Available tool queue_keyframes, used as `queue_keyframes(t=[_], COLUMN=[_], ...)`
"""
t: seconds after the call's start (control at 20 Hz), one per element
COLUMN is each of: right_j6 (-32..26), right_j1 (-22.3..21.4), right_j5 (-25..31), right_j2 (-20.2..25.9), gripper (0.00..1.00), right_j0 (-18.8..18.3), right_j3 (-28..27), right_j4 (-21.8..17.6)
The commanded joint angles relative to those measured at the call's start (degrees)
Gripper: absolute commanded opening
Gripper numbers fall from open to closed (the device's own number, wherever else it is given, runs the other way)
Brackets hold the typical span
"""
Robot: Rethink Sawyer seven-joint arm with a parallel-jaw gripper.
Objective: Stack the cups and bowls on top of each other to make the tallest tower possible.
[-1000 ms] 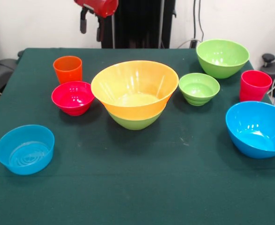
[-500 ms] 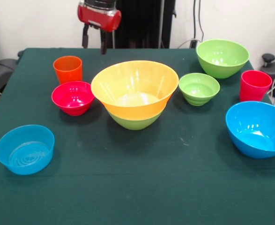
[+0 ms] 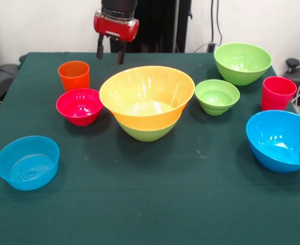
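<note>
The green table point(image 3: 150, 204) carries everything, and the only stack so far is at its middle: the very wide orange bowl point(image 3: 147, 97) nested in a big green bowl point(image 3: 145, 133), of which only the lower rim shows. The big blue bowl point(image 3: 281, 140) sits alone at the right edge, and the second big green bowl point(image 3: 243, 62) stands at the far right corner. Next in size come the small blue bowl point(image 3: 28, 162) near the left front, the small red bowl point(image 3: 80, 106) just left of the stack, and the small green bowl point(image 3: 217, 96) just right of it. The orange cup point(image 3: 74, 75) stands behind the red bowl; the red cup point(image 3: 278, 93) stands at the right, beyond the blue bowl. The gripper point(image 3: 112, 52) hangs empty above the far edge, its two fingers parted with a clear gap, between the orange cup and the stack. To do this step well, I judge it should come straight down over one rim wall, pinch it squarely and lift vertically, so neighbours touching-close are not knocked.
</note>
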Motion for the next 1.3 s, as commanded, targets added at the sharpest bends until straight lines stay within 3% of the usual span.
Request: queue_keyframes(t=[0.05,0.15,0.35,0.5,0.85,1.15,1.3], right_j6=[-5.39,-6.17,-10.92,-12.04,-5.40,-5.29,-2.21], right_j1=[-0.50,0.01,-0.38,-0.57,0.85,1.99,3.27], right_j5=[5.31,3.92,5.16,7.27,4.83,5.58,3.64], right_j2=[2.87,2.76,7.44,10.49,8.52,13.05,12.35], gripper=[1.00,1.00,1.00,1.00,1.00,1.00,1.00], right_j0=[0.44,-0.51,-4.23,-6.40,-2.24,-5.88,-5.44], right_j3=[-5.50,-6.45,-8.94,-9.40,-12.25,-11.61,-10.39], right_j4=[-6.25,-8.65,-13.79,-15.30,-17.04,-15.84,-15.02])
